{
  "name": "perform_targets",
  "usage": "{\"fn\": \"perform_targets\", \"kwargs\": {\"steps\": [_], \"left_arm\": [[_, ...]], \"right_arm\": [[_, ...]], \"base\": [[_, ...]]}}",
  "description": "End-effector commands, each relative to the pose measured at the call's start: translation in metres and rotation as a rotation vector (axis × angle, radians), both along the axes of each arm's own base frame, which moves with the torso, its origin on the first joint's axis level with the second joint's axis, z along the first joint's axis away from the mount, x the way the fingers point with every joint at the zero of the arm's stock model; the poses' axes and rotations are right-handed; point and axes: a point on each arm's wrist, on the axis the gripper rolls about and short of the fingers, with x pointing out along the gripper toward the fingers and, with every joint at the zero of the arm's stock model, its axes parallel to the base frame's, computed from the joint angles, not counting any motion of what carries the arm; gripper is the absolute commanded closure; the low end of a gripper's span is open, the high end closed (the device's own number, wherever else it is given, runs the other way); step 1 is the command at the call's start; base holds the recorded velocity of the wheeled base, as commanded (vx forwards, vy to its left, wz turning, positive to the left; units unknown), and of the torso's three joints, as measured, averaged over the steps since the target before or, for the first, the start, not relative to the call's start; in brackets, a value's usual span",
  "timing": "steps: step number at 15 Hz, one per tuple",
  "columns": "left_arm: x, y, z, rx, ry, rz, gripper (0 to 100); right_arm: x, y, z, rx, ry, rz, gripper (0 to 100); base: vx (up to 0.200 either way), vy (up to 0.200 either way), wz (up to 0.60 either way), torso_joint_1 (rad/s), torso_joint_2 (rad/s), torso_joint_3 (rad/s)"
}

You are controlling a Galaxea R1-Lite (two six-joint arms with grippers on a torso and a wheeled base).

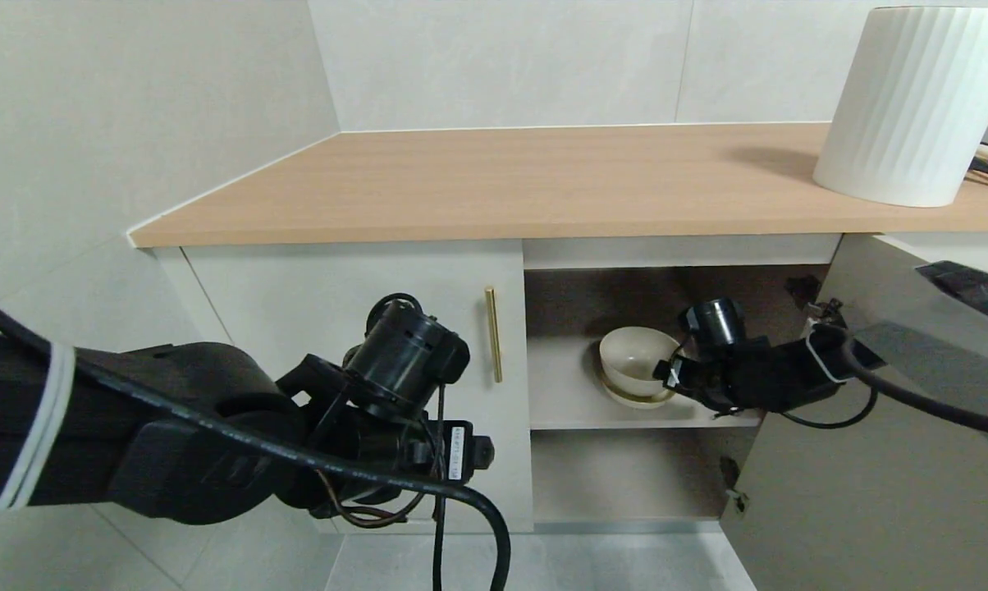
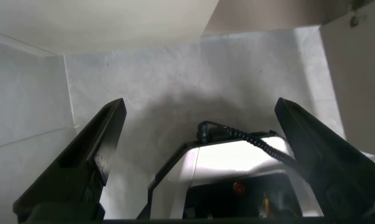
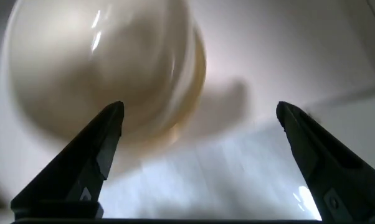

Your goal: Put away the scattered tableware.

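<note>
Bowl (image 1: 632,359) sits on saucer (image 1: 638,400) on upper shelf (image 1: 568,394). Right gripper (image 1: 666,373) at shelf front, just beside bowl, jaws apart, empty. Left gripper (image 2: 200,109) well off shelf, jaws also apart. Prob. glazed ceramic: stiff, slippery, chips easily; pinch rim.

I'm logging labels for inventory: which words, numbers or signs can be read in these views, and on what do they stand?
small white sticker on the left arm: it carries print, too small to read.
cream ceramic bowl on the cabinet shelf: no text.
white ribbed cylinder on the countertop: no text.
</note>
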Motion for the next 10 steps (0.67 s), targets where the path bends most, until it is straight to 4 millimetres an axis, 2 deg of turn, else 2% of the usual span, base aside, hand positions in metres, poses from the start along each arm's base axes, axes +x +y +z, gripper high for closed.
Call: {"fn": "perform_targets", "kwargs": {"steps": [1,3,5,7,8,10], "left_arm": [[-0.018,0.026,0.029,-0.06,-0.073,0.027,0],[-0.031,0.046,0.04,-0.089,-0.095,0.03,0],[-0.042,0.06,0.036,-0.098,-0.071,0.014,0],[-0.045,0.067,0.034,-0.095,-0.07,0.032,0],[-0.05,0.076,0.04,-0.11,-0.093,0.055,0],[-0.059,0.089,0.049,-0.133,-0.131,0.081,0]], "right_arm": [[-0.062,-0.001,0.051,0.003,0.001,0.14,0],[-0.102,-0.008,0.083,-0.008,-0.043,0.207,0],[-0.137,-0.015,0.106,-0.016,-0.03,0.25,0],[-0.161,-0.016,0.122,-0.003,-0.001,0.304,0],[-0.181,-0.019,0.135,0.011,0.017,0.347,0],[-0.209,-0.025,0.144,0.001,0.056,0.381,0]], "base": [[0.0,0.0,0.0,0.0,0.0,0.0],[0.0,0.0,0.0,0.0,0.0,0.0],[0.0,0.0,0.0,0.0,0.0,0.0],[0.0,0.0,0.0,0.0,0.0,0.0],[0.0,0.0,0.0,0.0,0.0,0.0],[0.0,0.0,0.0,0.0,0.0,0.0]]}}
